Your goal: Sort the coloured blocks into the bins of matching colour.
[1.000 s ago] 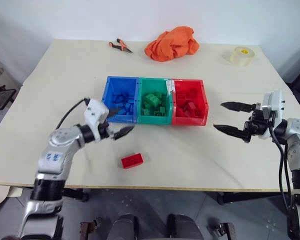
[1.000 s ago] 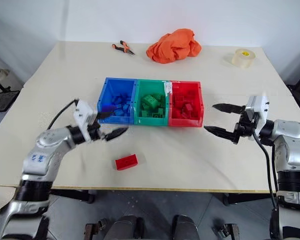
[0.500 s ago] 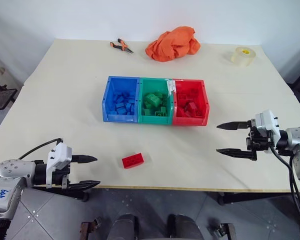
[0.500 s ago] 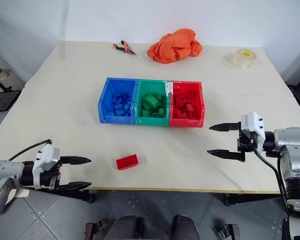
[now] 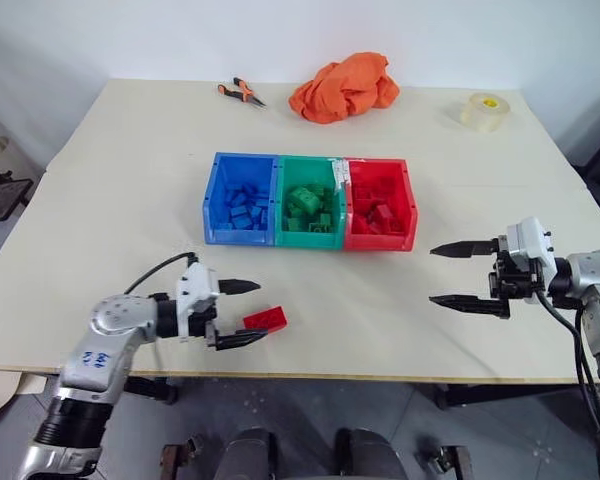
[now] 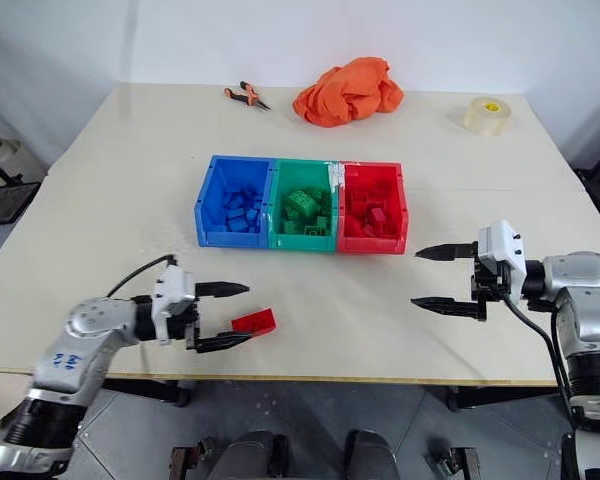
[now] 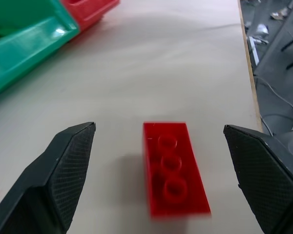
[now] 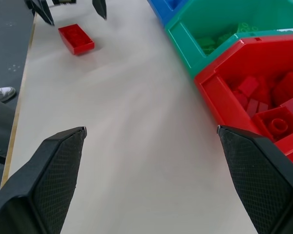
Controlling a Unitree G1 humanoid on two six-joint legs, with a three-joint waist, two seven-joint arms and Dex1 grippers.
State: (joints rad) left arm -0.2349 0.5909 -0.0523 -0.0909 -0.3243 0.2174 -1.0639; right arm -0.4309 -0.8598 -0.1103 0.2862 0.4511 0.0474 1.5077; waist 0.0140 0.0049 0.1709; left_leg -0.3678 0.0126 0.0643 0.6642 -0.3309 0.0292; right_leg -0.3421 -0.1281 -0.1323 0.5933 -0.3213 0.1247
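The sorting is looking nearly finished: the blue bin (image 5: 240,211), green bin (image 5: 310,212) and red bin (image 5: 380,216) are each holding a heap of bricks of their own colour, and just one red block (image 5: 266,319) is lying loose on the table (image 5: 120,180), near the front edge and well apart from the bins. That block is what is left, and it belongs in the red bin at the right end of the row.

The left gripper (image 5: 242,312) is reaching in low beside the block with its fingers spread wide, one on each side of it (not yet touching, as the left wrist view shows the red block (image 7: 174,174) sitting free between them). The right gripper (image 5: 458,275) is hanging to the right of the bins, fingers released and holding nothing.

Half a second ago the left gripper was further out towards the table's left front edge, away from the block; now it is bracketing it. The block, bins and right gripper are sitting where they were.
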